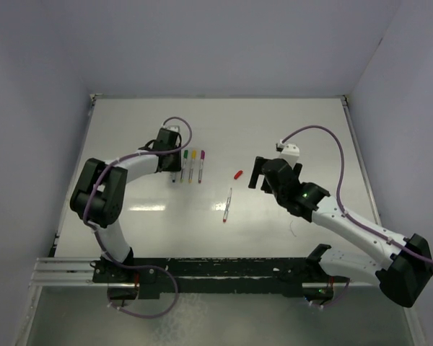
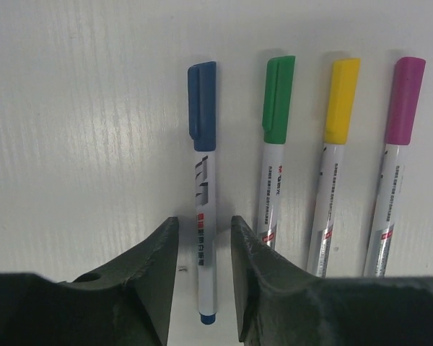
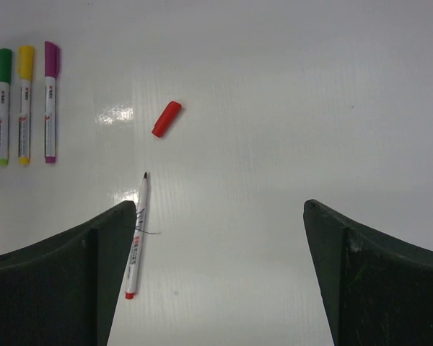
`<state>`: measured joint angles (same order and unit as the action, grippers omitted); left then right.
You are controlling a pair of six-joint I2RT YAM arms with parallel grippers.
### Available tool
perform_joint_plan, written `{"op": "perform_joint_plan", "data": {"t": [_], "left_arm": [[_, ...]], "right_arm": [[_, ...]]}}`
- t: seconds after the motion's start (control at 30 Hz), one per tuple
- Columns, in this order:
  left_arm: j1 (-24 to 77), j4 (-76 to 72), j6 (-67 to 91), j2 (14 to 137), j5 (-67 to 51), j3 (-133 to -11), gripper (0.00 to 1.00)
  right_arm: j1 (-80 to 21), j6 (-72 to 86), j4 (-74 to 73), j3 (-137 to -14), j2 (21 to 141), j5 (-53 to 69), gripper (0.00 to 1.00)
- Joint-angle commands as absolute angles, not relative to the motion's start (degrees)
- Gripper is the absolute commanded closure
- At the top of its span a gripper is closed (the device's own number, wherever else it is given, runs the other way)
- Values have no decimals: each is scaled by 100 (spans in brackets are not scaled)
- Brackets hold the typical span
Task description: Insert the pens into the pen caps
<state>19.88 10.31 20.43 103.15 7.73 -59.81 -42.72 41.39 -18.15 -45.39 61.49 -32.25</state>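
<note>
"Pens [image 1: 191,166]: count and location, please."

"We count five on the surface [image 3: 274,86]. Four lie side by side, caps pointing away from the left tool [image 2: 202,223]. The blue-capped pen [image 2: 206,216] is directly at that tool. To the right in its own view come the green-capped pen [image 2: 273,180], the yellow-capped pen [image 2: 330,187] and the purple-capped pen [image 2: 391,187]. We see bare surface between each pen and its neighbour."

"And the left tool's condition?"

"We find its jaws narrow, one finger on each side of the blue-capped pen's barrel, toward the tail end. A sliver of surface shows between the barrel and each finger, so we record no grip."

"The fifth pen?"

"We note the uncapped pen [image 3: 136,238] lying ahead of the right tool [image 3: 218,205]. It is just beside the finger [image 3: 72,274] on the left of that tool's wrist view. Its dark tip points away from the tool and its red tail end points toward it. The red cap [image 3: 166,119] lies farther ahead, beyond the tip and slightly to the right, clear of the pen."

"State of the right tool?"

"We find it spread wide, with nothing between its fingers. The four capped pens sit well off to its left."
</note>
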Motion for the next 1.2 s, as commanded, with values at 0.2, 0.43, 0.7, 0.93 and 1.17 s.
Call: {"op": "perform_joint_plan", "data": {"t": [0.2, 0.43, 0.7, 0.93, 1.17], "left_arm": [[1945, 1228, 2082, 9603, 910, -6155, 59], [1950, 1306, 2035, 8641, 884, -6087, 59], [2459, 1344, 2377, 7870, 284, -5528, 56], [3836, 1439, 2671, 8007, 305, -5359, 55], [4945, 1480, 2803, 8527, 563, -5594, 55]], "right_arm": [[-4254, 4105, -1723, -4577, 6186, -3348, 0], [-4254, 4109, -1679, -4537, 6194, -3373, 0], [-4260, 4328, -1745, -4541, 6368, -3580, 0], [-4238, 4621, -1894, -4611, 6468, -3949, 0], [-3999, 4893, -2169, -4616, 6355, -4126, 0]]}}
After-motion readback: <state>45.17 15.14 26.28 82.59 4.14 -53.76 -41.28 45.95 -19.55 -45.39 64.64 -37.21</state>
